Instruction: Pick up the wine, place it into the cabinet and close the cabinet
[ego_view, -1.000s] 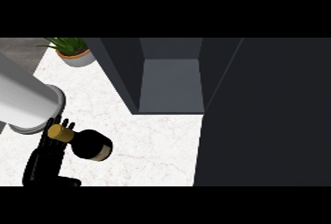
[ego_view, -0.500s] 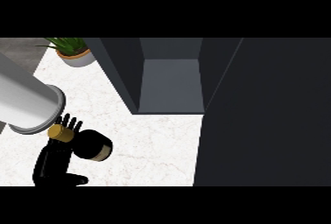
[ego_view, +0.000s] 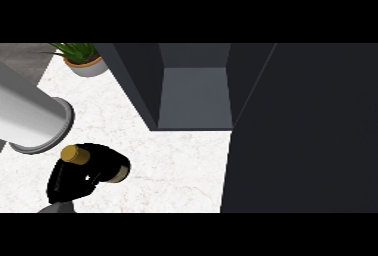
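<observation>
- the cabinet (ego_view: 193, 95) fills the upper middle and whole right of the frame: dark flat panels, with an open compartment showing a grey inner floor. the big dark slab on the right looks like its open door, but its top, right and lower edges are cut off, so that cannot be settled.
- the counter (ego_view: 173, 170) is white marble with faint veins, running from the upper left down to the lower middle. its right part is hidden behind the dark slab.
- a smooth grey cylinder, an object standing on the counter, shows at the left edge at mid-height. its end is a round rim, and the rest is cut off by the frame.
- the left hand (ego_view: 70, 181) sits at lower left, black, fingers curled round the wine (ego_view: 92, 161). hand and bottle are both black and merge, so the exact grip is hard to make out.
- the wine shows a gold cap toward the left and a pale label on its side toward the right. it stands upright, well apart from the cabinet opening.
- a small plant (ego_view: 81, 56) with green spiky leaves in a pale pot stands at upper left, just beside the cabinet's left wall.
- the right hand shows nowhere.
</observation>
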